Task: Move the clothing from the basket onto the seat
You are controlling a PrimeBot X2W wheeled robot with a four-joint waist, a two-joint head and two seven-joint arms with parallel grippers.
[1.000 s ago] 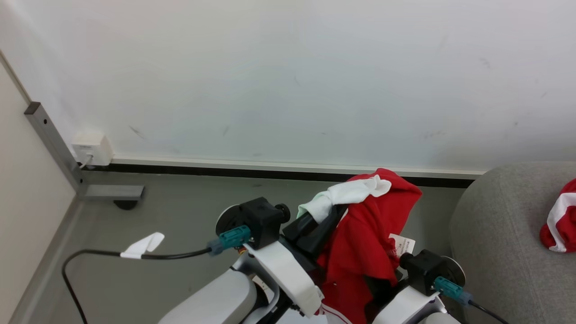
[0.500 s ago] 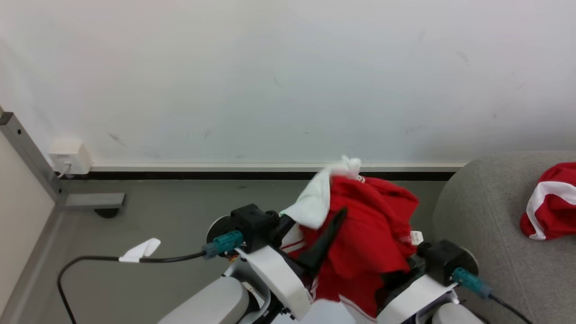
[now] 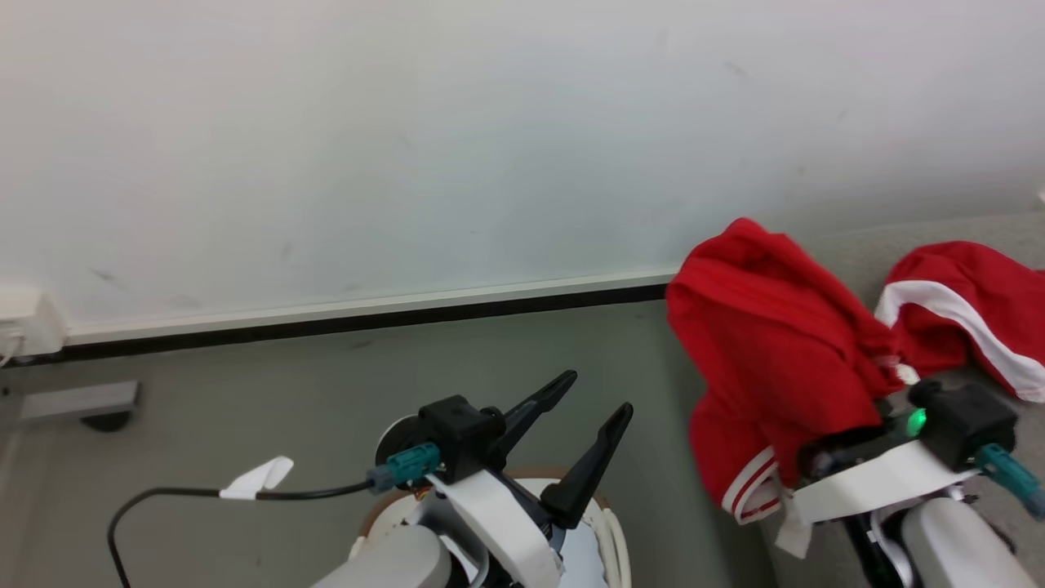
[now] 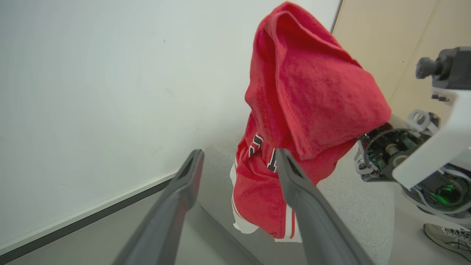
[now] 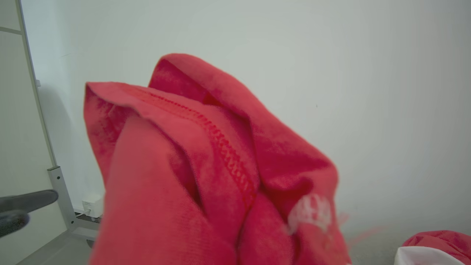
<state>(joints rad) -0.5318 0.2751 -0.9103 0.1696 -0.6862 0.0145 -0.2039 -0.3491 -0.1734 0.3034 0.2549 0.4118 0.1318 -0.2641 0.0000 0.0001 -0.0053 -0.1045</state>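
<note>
A red piece of clothing [image 3: 767, 359] with white stripe trim hangs draped over my right gripper, hiding its fingers; the gripper stays shut on it at the left edge of the grey seat [image 3: 1004, 229]. In the right wrist view the clothing [image 5: 184, 176] covers my fingers. A second red-and-white garment [image 3: 963, 310] lies on the seat. My left gripper [image 3: 596, 392] stands open and empty over the basket [image 3: 614, 539], whose brown rim peeks out below it. Through the left wrist view the open left gripper [image 4: 239, 154] points at the hanging clothing [image 4: 309, 92].
A pale wall and dark baseboard [image 3: 367, 318] run behind. A wall socket box [image 3: 16, 327], a grey metal foot [image 3: 82, 400] and a black cable with a white tag [image 3: 253, 478] sit at the left. A shoe [image 4: 445, 233] rests on the floor by the seat.
My left gripper opened and let go of the clothing. The right gripper carried the garment rightward to the seat's edge. The head camera turned right, bringing the seat further in.
</note>
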